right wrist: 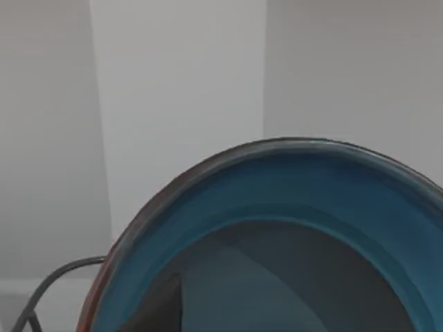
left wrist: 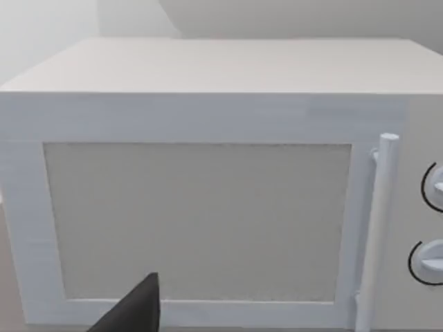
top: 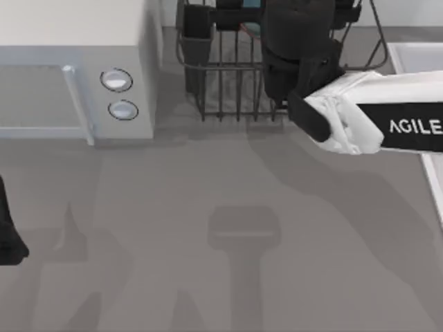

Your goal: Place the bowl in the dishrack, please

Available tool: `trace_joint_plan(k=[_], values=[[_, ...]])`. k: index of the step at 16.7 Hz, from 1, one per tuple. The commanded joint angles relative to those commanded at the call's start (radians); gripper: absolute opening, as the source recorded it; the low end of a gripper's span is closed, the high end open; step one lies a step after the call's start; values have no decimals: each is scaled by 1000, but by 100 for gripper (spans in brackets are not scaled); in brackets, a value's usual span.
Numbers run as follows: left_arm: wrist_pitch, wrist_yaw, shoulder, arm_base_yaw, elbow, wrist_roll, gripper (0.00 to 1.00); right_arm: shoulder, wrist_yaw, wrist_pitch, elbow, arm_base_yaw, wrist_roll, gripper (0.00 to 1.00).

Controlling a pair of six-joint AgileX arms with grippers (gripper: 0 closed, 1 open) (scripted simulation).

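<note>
The bowl (right wrist: 291, 200), blue inside with a dark reddish outer rim, stands tilted close to the camera in the right wrist view. My right gripper (top: 277, 41) is shut on it, one dark finger (right wrist: 159, 304) lying inside the rim. In the top view this gripper hangs over the right part of the dishrack (top: 221, 76), a dark wire rack at the table's back, and a sliver of the bowl (top: 251, 29) shows beside the gripper. My left gripper (top: 8, 238) is parked at the left edge of the table.
A white microwave (top: 76, 76) with two round knobs (top: 116, 80) stands at the back left, next to the rack; the left wrist view faces its door (left wrist: 201, 221) and handle (left wrist: 377, 228). A white ledge (top: 415, 59) lies at the right edge.
</note>
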State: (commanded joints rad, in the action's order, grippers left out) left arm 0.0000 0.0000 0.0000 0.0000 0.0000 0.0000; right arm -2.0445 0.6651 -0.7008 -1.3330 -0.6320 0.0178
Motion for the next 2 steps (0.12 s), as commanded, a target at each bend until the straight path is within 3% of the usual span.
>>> trace_joint_plan(k=[2], values=[[0,0,0,0,0,0,100,0,0,0,0,0,0,100]])
